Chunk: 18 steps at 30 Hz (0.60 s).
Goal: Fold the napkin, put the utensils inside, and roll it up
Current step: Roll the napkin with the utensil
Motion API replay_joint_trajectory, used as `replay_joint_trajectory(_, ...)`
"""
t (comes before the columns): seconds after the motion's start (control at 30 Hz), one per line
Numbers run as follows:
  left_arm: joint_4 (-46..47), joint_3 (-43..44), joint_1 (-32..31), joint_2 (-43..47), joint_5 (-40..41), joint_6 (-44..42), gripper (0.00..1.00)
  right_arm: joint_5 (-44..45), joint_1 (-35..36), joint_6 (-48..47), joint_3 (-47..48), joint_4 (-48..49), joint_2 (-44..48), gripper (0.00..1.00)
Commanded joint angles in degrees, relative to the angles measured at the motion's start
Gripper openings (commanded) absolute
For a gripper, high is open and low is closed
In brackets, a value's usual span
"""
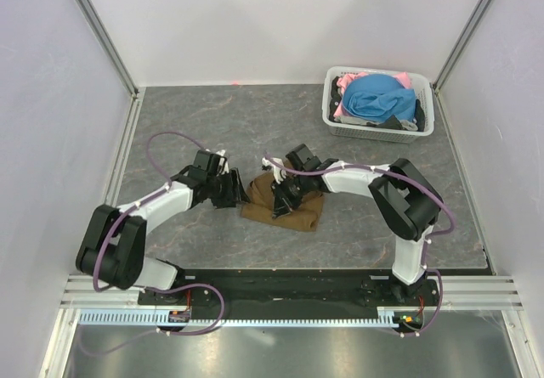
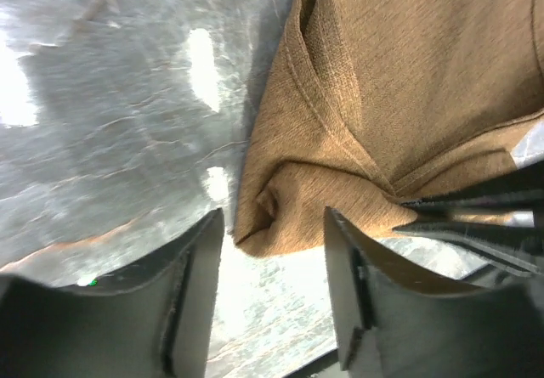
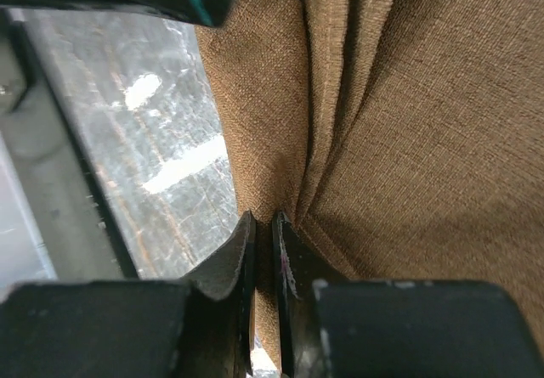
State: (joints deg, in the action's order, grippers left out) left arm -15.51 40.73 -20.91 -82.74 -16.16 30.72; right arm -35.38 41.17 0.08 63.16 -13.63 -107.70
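left claw: spread wide, empty, a folded corner of the plain brown woven cloth napkin just ahead between its jaws
right claw: clenched on a napkin pleat
napkin: bunched on grey stone-patterned table, between both claws

One high camera looks down over the whole bench; both wrist cameras look closely at the same brown napkin.
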Motion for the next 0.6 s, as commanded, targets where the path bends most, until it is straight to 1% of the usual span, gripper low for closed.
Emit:
replay_joint_trajectory(0.0, 2.1, -2.8, 0.9, 6.3, 4.4, -0.7, 0.64, -6.1, -2.6, -0.3, 0.1, 1.2, -5.8, 0.10)
replay_joint_trajectory(0.07, 3.7, -5.4, 1.5, 7.9, 4.1, 0.1, 0.66, -7.0, -3.6, -0.1, 0.2, 1.4, -7.5, 0.08)
replay_joint_trajectory(0.13, 7.4, -8.0, 2.3, 9.7, 2.6, 0.7, 0.67, -8.0, -4.5, -0.1, 0.3, 1.7, -8.5, 0.07)
replay_joint_trajectory(0.23, 12.0, -10.2, 3.0, 9.4, 0.0, 2.1, 0.67, -8.7, -5.6, 1.6, 0.5, 1.8, -10.4, 0.04)
replay_joint_trajectory(0.37, 17.7, -10.9, 3.0, 6.6, -2.0, 3.6, 0.67, -8.9, -6.0, 1.7, 0.6, 1.7, -11.9, 0.04)
replay_joint_trajectory(0.57, 23.7, -12.0, 3.1, 2.2, -4.6, 5.0, 0.63, -9.1, -6.1, 1.6, 0.5, 1.8, -12.8, 0.04)
